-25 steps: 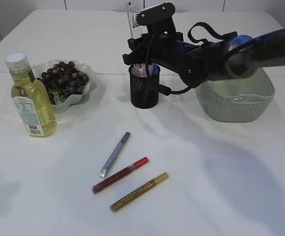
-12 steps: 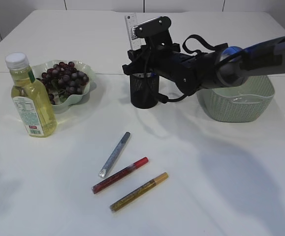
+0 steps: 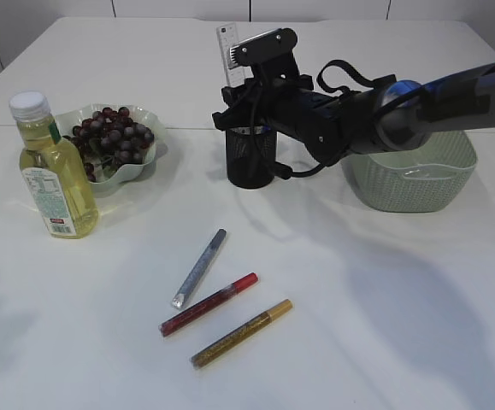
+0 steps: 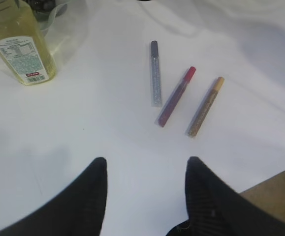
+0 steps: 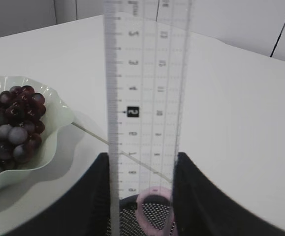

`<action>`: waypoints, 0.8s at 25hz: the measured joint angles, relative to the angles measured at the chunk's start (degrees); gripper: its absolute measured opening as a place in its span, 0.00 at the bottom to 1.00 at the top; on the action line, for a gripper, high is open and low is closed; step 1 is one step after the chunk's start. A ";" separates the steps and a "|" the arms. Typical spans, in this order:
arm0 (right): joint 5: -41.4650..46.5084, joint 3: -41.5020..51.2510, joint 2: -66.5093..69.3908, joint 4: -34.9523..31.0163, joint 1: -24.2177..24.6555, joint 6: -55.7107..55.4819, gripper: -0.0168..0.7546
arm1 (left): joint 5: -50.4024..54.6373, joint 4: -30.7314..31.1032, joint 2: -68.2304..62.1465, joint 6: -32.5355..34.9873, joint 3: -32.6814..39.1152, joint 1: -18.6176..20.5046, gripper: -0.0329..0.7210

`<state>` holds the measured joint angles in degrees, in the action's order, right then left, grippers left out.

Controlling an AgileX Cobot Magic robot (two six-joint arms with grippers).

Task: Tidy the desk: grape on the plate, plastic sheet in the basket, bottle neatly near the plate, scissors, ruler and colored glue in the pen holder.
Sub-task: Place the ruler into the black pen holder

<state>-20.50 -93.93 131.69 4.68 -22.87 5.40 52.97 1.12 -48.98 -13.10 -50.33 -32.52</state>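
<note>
Bright, even indoor light from above, soft diffuse shadows on the white table (image 3: pixel 384 325), faint broad shadow patches at the exterior view's lower left, mild glare on the bottle (image 3: pixel 52 171), right wrist view's clear ruler (image 5: pixel 144 98) slightly soft, left gripper fingers (image 4: pixel 208 196) blurred close to the lens

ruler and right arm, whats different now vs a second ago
The right gripper carried the ruler down and slightly left, seating it lower in the pen holder; most of that happened early, with almost no movement in the last half second. It still stands upright between the fingers. The bottle, grape plate, basket and three glue pens stayed put.
</note>
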 joint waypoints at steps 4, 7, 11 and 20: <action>0.40 0.00 0.00 0.00 0.00 0.12 0.41 | 0.00 0.00 0.00 0.00 0.00 0.00 0.55; 1.36 0.00 0.00 0.00 0.00 0.12 0.41 | 0.00 0.00 0.00 0.00 0.00 0.00 0.55; 2.24 0.00 0.00 0.00 0.00 0.12 0.41 | 0.00 0.00 0.00 0.00 0.00 0.00 0.55; 2.24 0.00 0.00 0.00 0.00 0.15 0.41 | 0.00 0.00 0.00 0.00 0.00 0.00 0.55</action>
<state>-18.26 -93.93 131.69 4.68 -22.87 5.55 52.97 1.12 -48.98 -13.10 -50.33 -32.52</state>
